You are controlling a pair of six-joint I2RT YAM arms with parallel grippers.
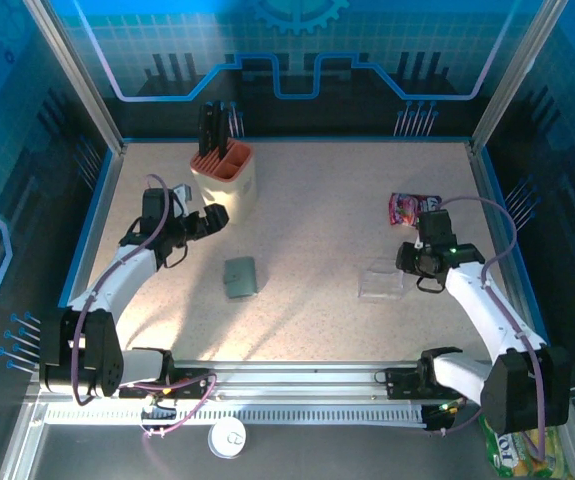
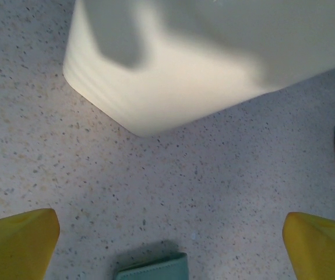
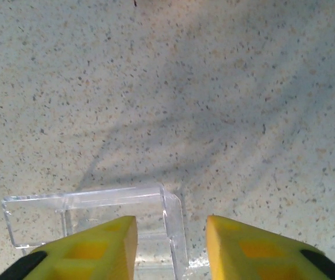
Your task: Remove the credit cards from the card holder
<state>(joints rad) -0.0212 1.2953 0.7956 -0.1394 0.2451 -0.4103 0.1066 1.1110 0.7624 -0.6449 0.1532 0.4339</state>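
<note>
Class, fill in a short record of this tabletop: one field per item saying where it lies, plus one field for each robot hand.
card holder: flat on the table, left of centre, touched by neither hand
knife block: upright, left of centre, towards the back
snack packet: far right
clear plastic stand: right of the card holder
left hand: open, empty, over the table between the knife block and the card holder
right hand: fingers apart, straddling one wall of the clear plastic stand
</note>
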